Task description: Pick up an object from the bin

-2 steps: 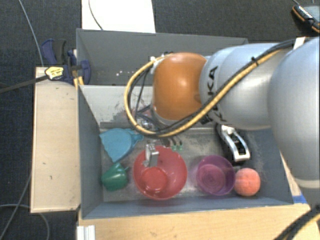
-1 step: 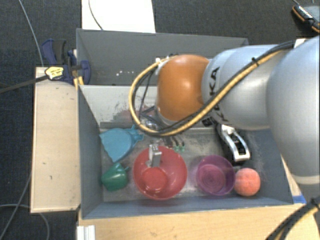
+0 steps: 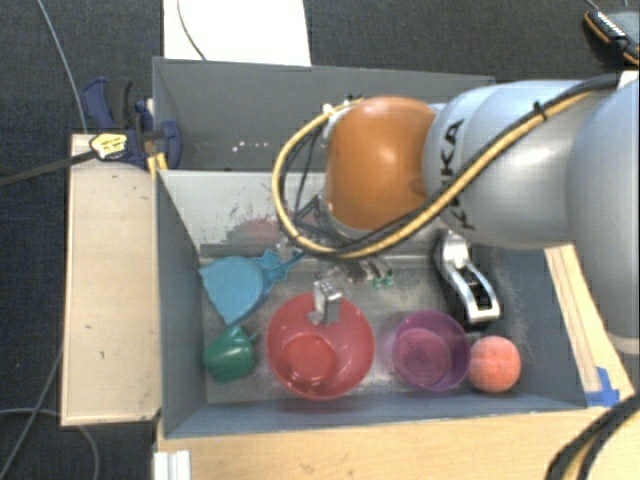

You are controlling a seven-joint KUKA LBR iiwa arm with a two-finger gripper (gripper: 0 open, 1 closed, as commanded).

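Red bowl (image 3: 310,360) is noted at the 6 o'clock side of the bin (image 3: 370,410), upright on the floor, with a purple cup (image 3: 430,352) just beside it at 3 o'clock and a green pepper-shaped toy (image 3: 230,356) at 9 o'clock. The gripper (image 3: 325,304) is positioned low at the bowl's 12 o'clock rim; whether it is spread or pressed together cannot be told. No grasp is confirmed and nothing is seen lifted. Closure and lift are judged outstanding.

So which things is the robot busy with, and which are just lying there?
Busy with:
pincer
red bowl, just below the pincer

Just lying there:
blue scoop
green toy
purple cup
orange ball
white-and-black tool
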